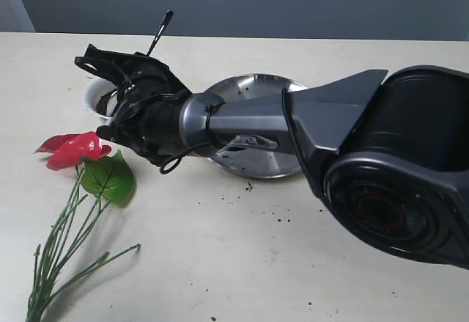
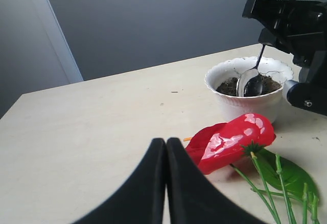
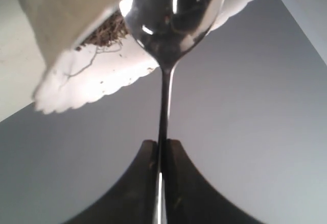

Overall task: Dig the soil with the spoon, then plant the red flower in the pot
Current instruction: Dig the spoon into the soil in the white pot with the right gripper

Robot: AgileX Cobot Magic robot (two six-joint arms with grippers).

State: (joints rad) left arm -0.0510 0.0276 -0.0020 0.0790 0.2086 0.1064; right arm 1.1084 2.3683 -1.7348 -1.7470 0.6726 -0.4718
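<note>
Pale worktop (image 1: 242, 256) w/ grey wall behind, soil crumbs scattered. We're judging the digging step is underway: right gripper (image 3: 162, 150) is clamping the spoon (image 2: 254, 81) by its handle, bowl sitting in the soil (image 2: 230, 86) inside the pot (image 2: 248, 92). Left gripper (image 2: 166, 147) is hanging idle, fingers pressed together, nothing in them. Red flower (image 1: 77, 149) is lying flat on the worktop just beside the pot, stems trailing away. Steel plate (image 1: 256, 87) is sitting behind the arm. Next, prob. scooping a hollow, then grabbing the flower by its stems.
</note>
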